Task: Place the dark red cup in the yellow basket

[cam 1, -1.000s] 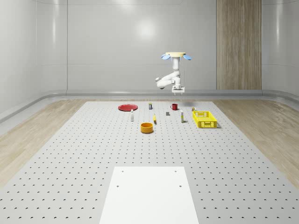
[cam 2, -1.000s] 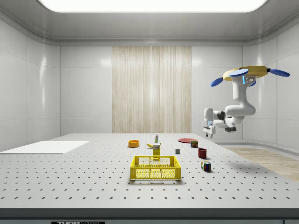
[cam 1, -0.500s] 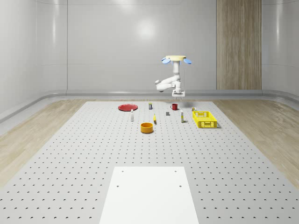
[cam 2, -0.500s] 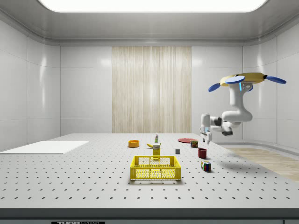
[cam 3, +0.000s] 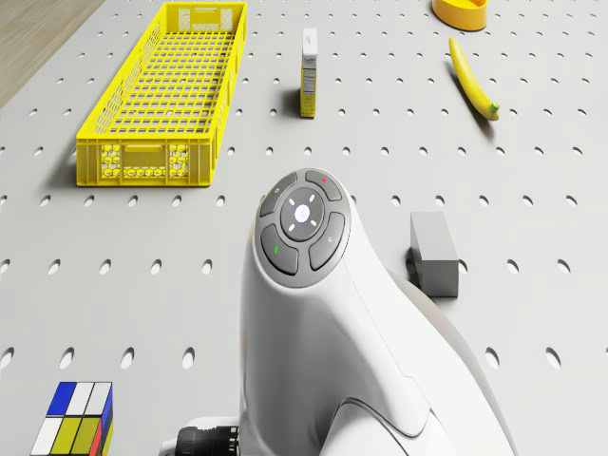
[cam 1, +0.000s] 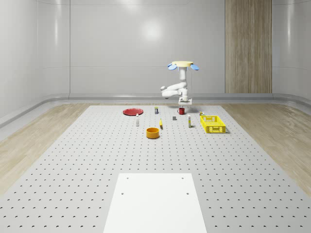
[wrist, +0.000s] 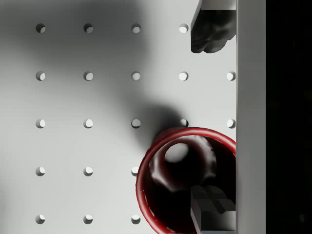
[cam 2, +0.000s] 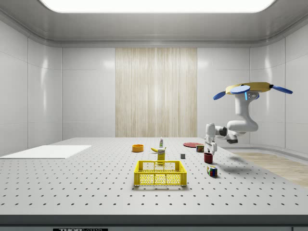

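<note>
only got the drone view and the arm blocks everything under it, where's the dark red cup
Observer: In the side view, the dark red cup stands on the table directly under the gripper.
Operator: fingers open?
Observer: Yes, open. In the wrist view, one finger is outside the rim and the other is over the cup's mouth.
Operator: drone landed?
Observer: No, the drone hovers in the air, to the side view's right of the cup.

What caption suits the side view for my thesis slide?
Drone hovering over the table, arm lowering its hand just above the dark red cup, beside the yellow basket.
</note>
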You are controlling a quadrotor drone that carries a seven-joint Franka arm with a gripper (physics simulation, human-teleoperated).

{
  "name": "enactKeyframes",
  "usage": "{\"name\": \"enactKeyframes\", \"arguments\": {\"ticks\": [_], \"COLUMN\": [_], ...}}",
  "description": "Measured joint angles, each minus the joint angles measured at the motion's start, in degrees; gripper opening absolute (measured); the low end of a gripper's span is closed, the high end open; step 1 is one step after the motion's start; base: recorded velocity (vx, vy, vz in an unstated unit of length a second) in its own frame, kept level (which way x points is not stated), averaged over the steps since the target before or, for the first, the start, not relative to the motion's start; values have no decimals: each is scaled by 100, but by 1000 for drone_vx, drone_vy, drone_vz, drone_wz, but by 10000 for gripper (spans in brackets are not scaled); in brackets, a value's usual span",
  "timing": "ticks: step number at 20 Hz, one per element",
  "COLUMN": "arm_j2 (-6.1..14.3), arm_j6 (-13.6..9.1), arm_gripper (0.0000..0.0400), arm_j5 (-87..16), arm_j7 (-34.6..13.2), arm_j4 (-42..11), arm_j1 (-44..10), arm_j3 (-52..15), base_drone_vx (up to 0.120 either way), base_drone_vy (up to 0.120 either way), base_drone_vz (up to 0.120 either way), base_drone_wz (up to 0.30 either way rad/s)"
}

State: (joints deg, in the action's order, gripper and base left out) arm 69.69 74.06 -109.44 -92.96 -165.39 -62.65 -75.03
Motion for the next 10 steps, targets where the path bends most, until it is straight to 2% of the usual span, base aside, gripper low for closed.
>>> {"name": "enactKeyframes", "arguments": {"ticks": [1,3,10], "arm_j2": [26,77,307], "arm_j6": [24,71,362], "arm_gripper": [400,400,400], "arm_j5": [13,39,-120], "arm_j7": [-8,-22,-20], "arm_j4": [2,5,53], "arm_j1": [-8,-24,-33], "arm_j3": [-7,-21,198], "base_drone_vx": [0,120,0], "base_drone_vy": [0,0,0], "base_drone_vz": [-40,0,0], "base_drone_wz": [0,0,0]}}
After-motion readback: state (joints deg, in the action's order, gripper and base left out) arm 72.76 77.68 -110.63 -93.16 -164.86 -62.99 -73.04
